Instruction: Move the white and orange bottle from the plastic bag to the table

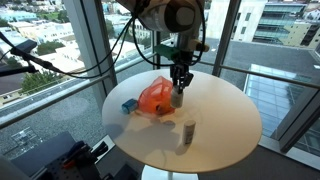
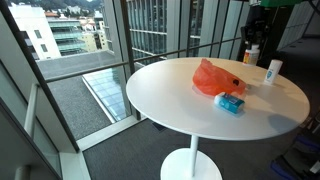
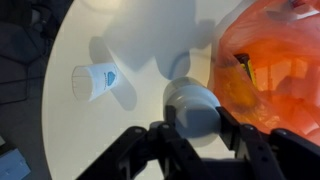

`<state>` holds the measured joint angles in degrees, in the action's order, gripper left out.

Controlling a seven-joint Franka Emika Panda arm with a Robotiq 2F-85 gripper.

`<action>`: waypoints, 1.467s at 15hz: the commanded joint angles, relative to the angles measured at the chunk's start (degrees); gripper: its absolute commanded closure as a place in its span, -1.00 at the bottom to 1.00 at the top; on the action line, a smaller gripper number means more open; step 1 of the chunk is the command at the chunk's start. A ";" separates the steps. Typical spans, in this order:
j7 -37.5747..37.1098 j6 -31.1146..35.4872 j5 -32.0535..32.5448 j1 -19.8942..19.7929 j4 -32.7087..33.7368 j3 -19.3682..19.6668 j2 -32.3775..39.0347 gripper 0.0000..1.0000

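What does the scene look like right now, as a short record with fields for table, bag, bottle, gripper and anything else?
table: round white table
bag: orange plastic bag, lying on the table
bottle: white bottle, held just beside the bag
gripper: gripper, closed on the bottle
others: white container, standing apart from the bag; blue item beside the bag

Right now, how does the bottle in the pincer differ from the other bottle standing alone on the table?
In an exterior view the held bottle shows orange on white; the free bottle is white with a blue mark on its label. The held bottle is clamped in the pincer right beside the orange bag; the free bottle stands untouched, apart from the bag. Both are small, mostly white and upright.
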<state>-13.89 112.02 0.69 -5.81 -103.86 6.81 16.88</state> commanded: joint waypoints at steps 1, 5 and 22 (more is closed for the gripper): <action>2.15 1.41 -1.97 -1.35 -2.24 0.49 0.39 0.60; 3.75 5.30 -2.31 -2.22 -4.57 0.87 1.92 0.60; 7.08 10.16 -3.13 -2.16 -7.19 0.17 1.88 -1.00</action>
<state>-9.69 124.00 -0.73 -7.72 -110.42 7.86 21.60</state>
